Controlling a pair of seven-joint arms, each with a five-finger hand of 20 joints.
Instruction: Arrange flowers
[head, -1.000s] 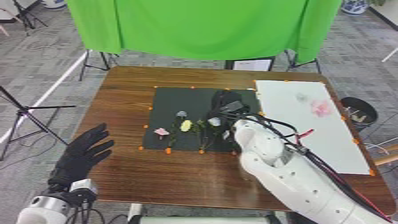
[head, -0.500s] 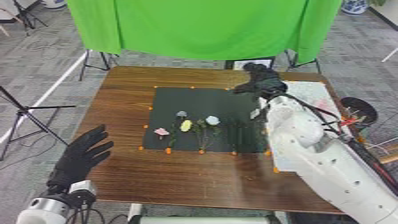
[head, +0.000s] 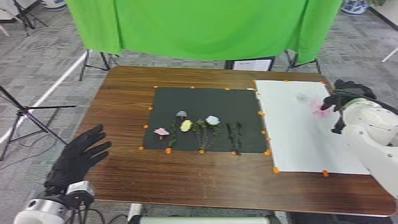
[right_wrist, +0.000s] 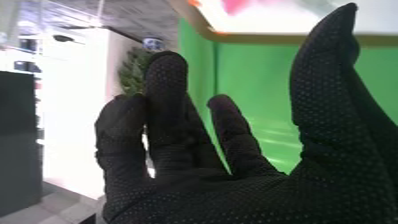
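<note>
The head view showed a green backdrop (head: 200, 30) hanging behind a brown wooden table (head: 124, 107). Next in size came a white sheet (head: 311, 145) on the right part of the tabletop, with a dark mat (head: 200, 100) just beside it, toward the middle. The robot's right hand (head: 355, 94) was at the table's right side, by the far right part of the white sheet. Its left hand (head: 75, 160) was at the table's left side, well apart from the mat, with its fingers extended and nothing held. In the right wrist view, the right hand (right_wrist: 231, 195) had its fingers extended and its thumb set apart from them, and it gripped nothing. Smaller again, two green stems (head: 238, 137) lay side by side near the mat's right edge. The flowers lay on the mat too, left of those stems: a white flower (head: 212, 120) nearest to them, a yellow flower (head: 186, 126) next, and a pink flower (head: 161, 132) nearest the mat's left edge. A greyish flower (head: 181, 114) lay just beyond the yellow one, a little to its left. A pink patch (head: 321, 111) marked the white sheet near the right hand, and a fainter grey patch (head: 303, 96) was near it. Smallest of all, bits of orange tape (head: 169, 150) dotted the borders of the mat and the sheet.
</note>
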